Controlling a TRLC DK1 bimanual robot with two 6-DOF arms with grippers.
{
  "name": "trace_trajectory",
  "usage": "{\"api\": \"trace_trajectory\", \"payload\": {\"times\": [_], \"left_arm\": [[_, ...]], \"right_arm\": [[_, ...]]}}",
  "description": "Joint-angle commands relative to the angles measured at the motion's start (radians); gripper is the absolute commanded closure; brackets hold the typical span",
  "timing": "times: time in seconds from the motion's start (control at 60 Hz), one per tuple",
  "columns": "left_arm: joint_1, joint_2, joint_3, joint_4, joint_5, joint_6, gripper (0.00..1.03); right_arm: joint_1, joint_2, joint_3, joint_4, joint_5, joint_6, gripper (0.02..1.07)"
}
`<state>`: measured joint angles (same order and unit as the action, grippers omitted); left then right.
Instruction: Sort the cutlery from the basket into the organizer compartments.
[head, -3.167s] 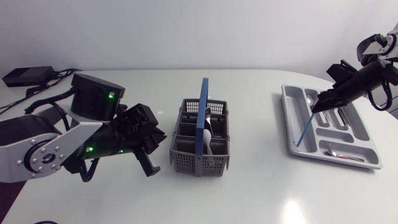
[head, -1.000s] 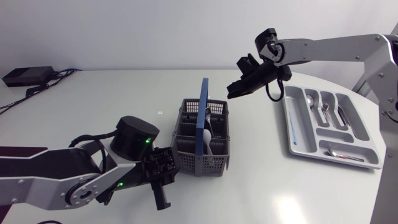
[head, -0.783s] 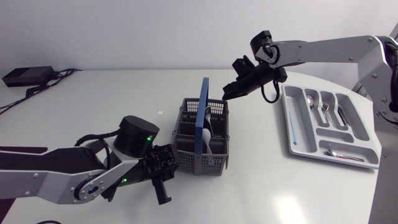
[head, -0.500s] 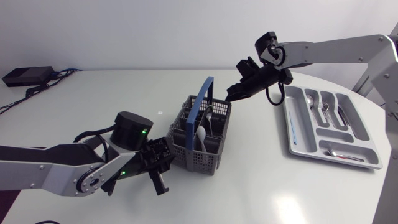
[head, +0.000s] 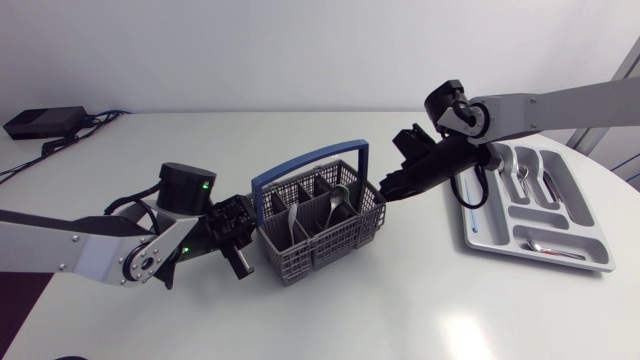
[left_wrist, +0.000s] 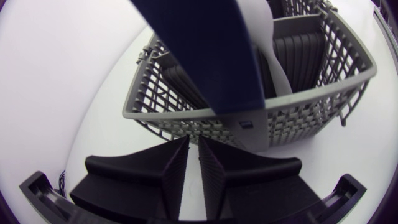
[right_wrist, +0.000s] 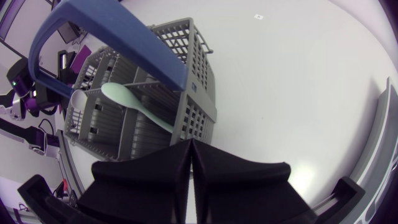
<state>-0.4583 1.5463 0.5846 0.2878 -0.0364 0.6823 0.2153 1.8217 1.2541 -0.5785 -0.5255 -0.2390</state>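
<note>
Logging movement first: finding the basket (head: 320, 225) slewed round against a second ago, its blue handle (head: 308, 170) now arching broadside instead of end-on. Finding the right claw (head: 388, 190) dropped from above the basket down to its right-hand corner, and the left claw (head: 238, 258) drawn in just beside its left wall. Also noting the blue stick (head: 471, 215), earlier carried over the organizer (head: 600, 250), now lying in its long left compartment at the right of the frame.

Checking claws. Left wrist view: seeing the fingers pressed together with only a sliver between them, gripping nothing, basket wall just ahead. Right wrist view: seeing the same, fingers together on nothing, basket corner just ahead of the tips; touching or not, unable to tell.

Counting what is waiting: a mint-green spoon (right_wrist: 134, 106) and a white spoon (right_wrist: 78, 99) leaning inside the basket under the handle, plus metal pieces glimpsed from overhead. Basket standing on the counter (head: 150, 140), well apart from the organizer.

Judging the step as repositioning the basket between picks, both claws shoving or steadying rather than grasping. Expecting the next move to call for lifting the right claw clear of the rim, spreading its fingers, and coming down on one spoon stem while dodging the handle.
</note>
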Motion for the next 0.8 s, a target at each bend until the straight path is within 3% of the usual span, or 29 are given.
{"api": "trace_trajectory", "payload": {"times": [0.0, 0.517, 0.783], "left_arm": [[0.013, 0.035, 0.032, 0.028, 0.013, 0.025, 0.88], [0.107, 0.152, 0.118, 0.083, 0.058, 0.017, 0.88], [0.150, -0.005, 0.015, 0.074, 0.102, 0.013, 0.87]], "right_arm": [[0.010, -0.070, -0.068, 0.011, -0.005, 0.000, 1.01], [0.018, -0.239, -0.237, 0.040, 0.027, 0.015, 1.01], [0.022, -0.364, -0.266, 0.039, 0.082, 0.049, 0.99]]}}
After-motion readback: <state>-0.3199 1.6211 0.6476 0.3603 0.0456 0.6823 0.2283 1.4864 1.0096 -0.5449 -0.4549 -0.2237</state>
